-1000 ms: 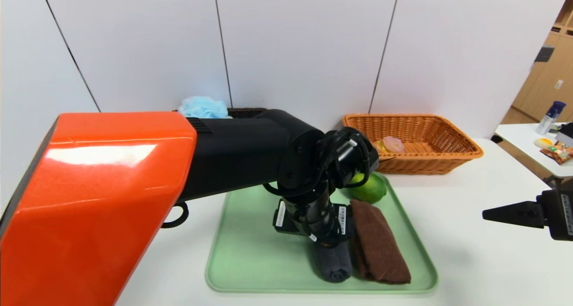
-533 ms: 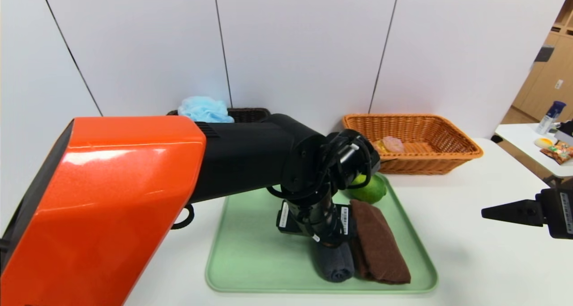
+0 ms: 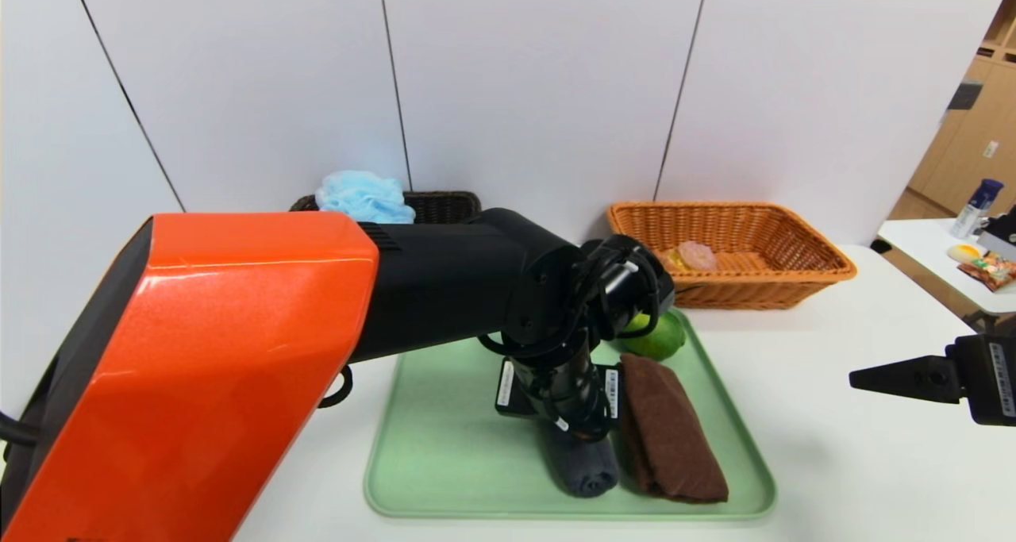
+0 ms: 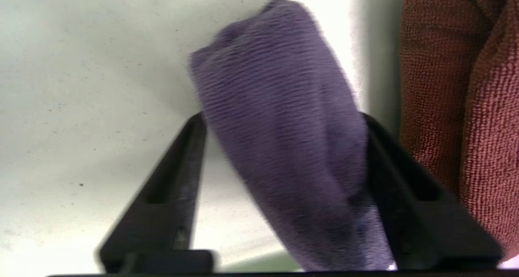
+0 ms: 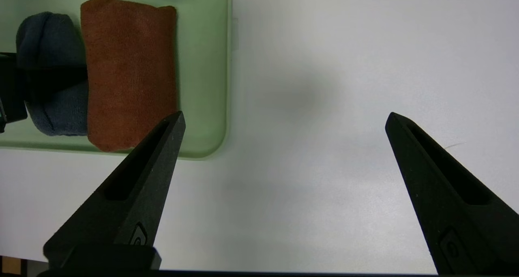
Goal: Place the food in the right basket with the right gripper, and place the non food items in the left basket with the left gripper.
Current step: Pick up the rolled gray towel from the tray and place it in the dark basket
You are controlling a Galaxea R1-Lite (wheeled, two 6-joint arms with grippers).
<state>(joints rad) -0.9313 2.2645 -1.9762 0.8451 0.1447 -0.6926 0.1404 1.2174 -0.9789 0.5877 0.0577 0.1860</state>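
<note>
- So the left gripper (image 4: 284,147) is down on the pale green plastic tray (image 3: 444,447), with its jaws straddling the dark grey rolled towel (image 4: 284,147). Both black fingers (image 4: 178,179) are closing in on the sides of the roll, so I'd call it not yet clamped on.
- That grey roll lies on the tray just beside the brown rolled towel (image 3: 671,431), and there's a gap between the two with one finger in it.
- Handling-wise, I'd guess it's light and squishy. Terry cloth isn't slippery, but it can sag or unroll if you grab an end. Mid-roll, across the short width, seems the right spot, and that's about where the jaws sit.
- One worry: the finger on the brown towel's side could snag that one too.
- Its target, the dark brown woven wicker basket (image 3: 444,205), sits at the back behind the arm with the fluffy light blue mesh bath pouf (image 3: 361,195) already in it.
- Meanwhile the right gripper (image 5: 284,155) is parked over bare white table (image 3: 857,478) right of the tray, jaws wide apart and empty.
- Food-wise, the glossy green citrus fruit (image 3: 663,337) is on the tray's far end, and the pinkish-brown bun (image 3: 697,255) is in the light orange woven wicker basket (image 3: 794,276).
</note>
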